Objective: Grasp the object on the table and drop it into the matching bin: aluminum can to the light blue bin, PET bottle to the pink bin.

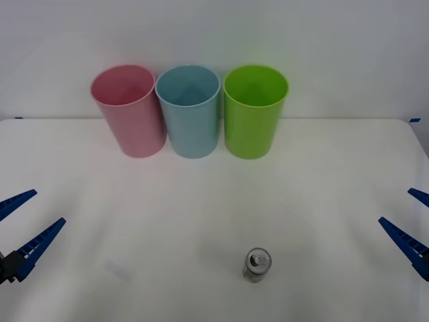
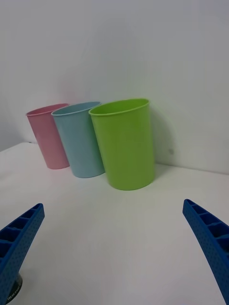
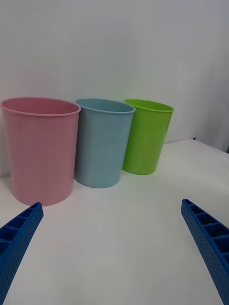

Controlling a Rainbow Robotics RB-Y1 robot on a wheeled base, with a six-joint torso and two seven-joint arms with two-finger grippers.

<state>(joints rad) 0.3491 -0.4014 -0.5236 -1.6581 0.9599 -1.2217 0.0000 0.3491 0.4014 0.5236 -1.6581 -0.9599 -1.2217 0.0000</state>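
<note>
The can [image 1: 257,264] stands upright low and right of centre in the front frame on the table [image 1: 201,201], nearer the right gripper [image 1: 410,221] at the right edge than the left gripper [image 1: 25,223]; both are spread wide, holding nothing.

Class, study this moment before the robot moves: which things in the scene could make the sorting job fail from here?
1. The aluminum can is small and upright, so a finger could tip it over.
2. The light blue bin stands right between the pink bin and the lime green bin, so an off-centre drop may land wrongly.
3. Both the left gripper and the right gripper wait open, far from the can.
</note>
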